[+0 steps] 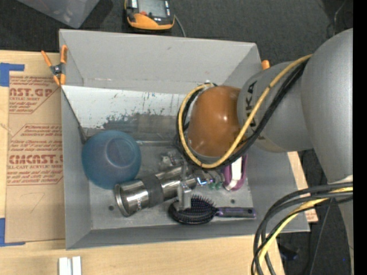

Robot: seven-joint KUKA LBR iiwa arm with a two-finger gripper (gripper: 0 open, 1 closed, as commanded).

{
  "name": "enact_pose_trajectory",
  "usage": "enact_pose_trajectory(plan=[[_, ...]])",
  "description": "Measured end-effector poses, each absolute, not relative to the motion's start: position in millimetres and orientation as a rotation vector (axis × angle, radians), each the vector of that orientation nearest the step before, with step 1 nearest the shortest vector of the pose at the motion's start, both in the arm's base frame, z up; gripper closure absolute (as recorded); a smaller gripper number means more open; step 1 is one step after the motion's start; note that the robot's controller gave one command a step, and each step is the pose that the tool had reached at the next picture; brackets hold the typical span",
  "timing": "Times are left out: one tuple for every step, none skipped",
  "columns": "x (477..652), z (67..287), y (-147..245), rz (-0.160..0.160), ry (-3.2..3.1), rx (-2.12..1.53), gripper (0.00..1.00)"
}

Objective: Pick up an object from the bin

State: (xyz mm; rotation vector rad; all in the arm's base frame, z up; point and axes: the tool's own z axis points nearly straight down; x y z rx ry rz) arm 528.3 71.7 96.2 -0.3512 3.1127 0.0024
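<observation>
My gripper (182, 181) is low in the bin's middle, under the arm's wrist, at the right end of a silver metal cup (136, 195). The cup lies on its side with its mouth toward the front left. A black hairbrush (192, 213) with a purple handle lies just in front of the gripper, along the bin's front wall. A pink and white item (236, 173) sits to the gripper's right, partly hidden by the arm.
A blue bowl (110, 158) rests upright at the bin's left side, touching the cup's rim. The arm and its cables cover the bin's right half. The sloped back wall rises behind the gripper.
</observation>
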Motion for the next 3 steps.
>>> enact_pose_trajectory(plan=[[484.4,90.7,90.6,0.015,3.076,-0.496,1.00],[484.5,90.8,90.6,0.015,3.075,-0.496,1.00],[488.4,199.6,84.4,0.016,3.078,-0.495,1.00]])
